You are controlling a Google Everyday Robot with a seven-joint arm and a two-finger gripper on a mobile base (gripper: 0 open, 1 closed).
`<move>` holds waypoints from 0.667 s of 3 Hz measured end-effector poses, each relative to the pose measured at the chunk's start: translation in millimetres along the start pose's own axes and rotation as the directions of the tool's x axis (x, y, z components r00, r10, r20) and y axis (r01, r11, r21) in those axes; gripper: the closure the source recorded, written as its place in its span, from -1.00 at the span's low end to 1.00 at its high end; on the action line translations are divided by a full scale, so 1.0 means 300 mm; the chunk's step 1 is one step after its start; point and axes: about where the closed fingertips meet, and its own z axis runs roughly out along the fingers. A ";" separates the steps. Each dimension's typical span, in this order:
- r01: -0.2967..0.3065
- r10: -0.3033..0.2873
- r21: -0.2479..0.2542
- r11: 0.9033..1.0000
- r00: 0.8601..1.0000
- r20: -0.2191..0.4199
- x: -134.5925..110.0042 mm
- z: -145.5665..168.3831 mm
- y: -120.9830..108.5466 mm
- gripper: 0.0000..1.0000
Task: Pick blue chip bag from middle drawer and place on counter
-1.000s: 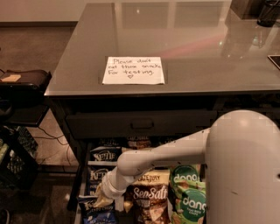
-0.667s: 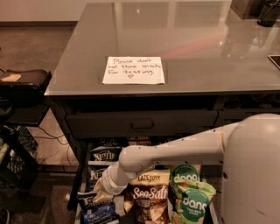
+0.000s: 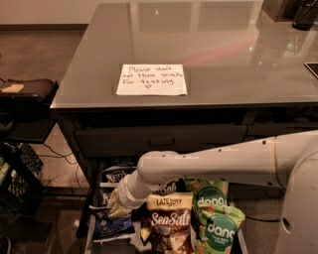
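Note:
The middle drawer [image 3: 91,237] stands pulled out below the counter [image 3: 208,39], which bears a white handwritten note [image 3: 151,79]. In the drawer's left part lies a dark-blue chip bag at the back [image 3: 117,174]; another, at the front [image 3: 112,226], hangs from my gripper. My white arm reaches in from the right. My gripper [image 3: 114,203] is low over the left part of the drawer, closed on the top edge of the front blue bag. The arm hides part of the drawer's middle.
A brown Sea Salt bag [image 3: 169,221] stands in the drawer's middle, and green dang bags [image 3: 217,224] stand to its right. A closed drawer front [image 3: 159,140] sits above. A dark seat [image 3: 27,92] and a crate [image 3: 15,181] stand at left. Dark items [image 3: 303,12] sit on the counter's far right.
My gripper has risen with the front blue bag. The arm's large housing has swung out to the right.

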 end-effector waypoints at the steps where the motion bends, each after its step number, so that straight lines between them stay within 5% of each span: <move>1: -0.001 0.000 0.051 0.999 1.000 0.024 -0.058 -0.097 -0.013 1.00; 2: 0.017 -0.022 0.137 0.990 0.999 0.033 -0.158 -0.269 -0.012 1.00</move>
